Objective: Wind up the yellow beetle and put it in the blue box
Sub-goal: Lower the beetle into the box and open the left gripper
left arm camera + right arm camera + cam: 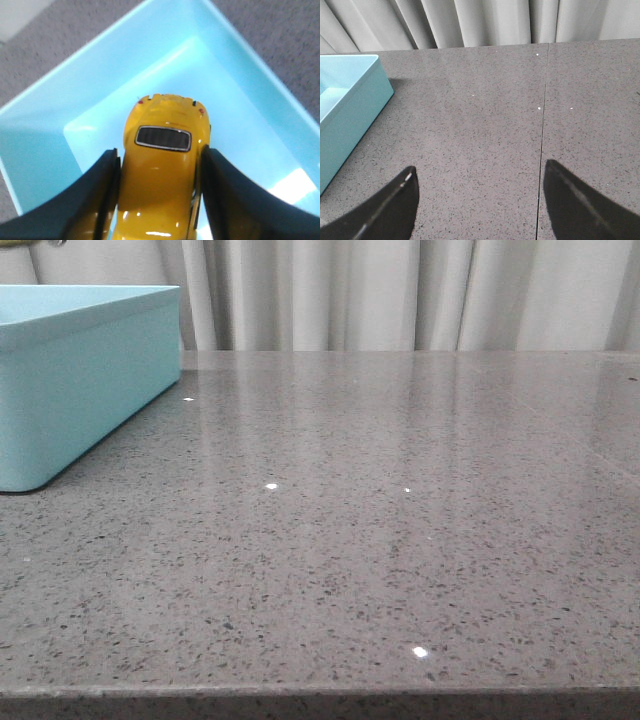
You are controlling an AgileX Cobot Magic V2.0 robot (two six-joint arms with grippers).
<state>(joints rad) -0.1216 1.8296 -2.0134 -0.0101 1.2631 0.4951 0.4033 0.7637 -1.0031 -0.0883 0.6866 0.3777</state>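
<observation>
Yellow beetle [162, 190] pinched in the left gripper [159, 200] above the blue box [45, 120].

The car's front end is cut off at the frame edge and its wheels hidden; both dark fingers [95, 200] press its sides (rear window facing up), pale box floor beneath; the right gripper [477, 200] stands spread wide, holding nothing, over bare grey table [485, 125]; the front view shows neither arm, only the box's corner at far left.
</observation>
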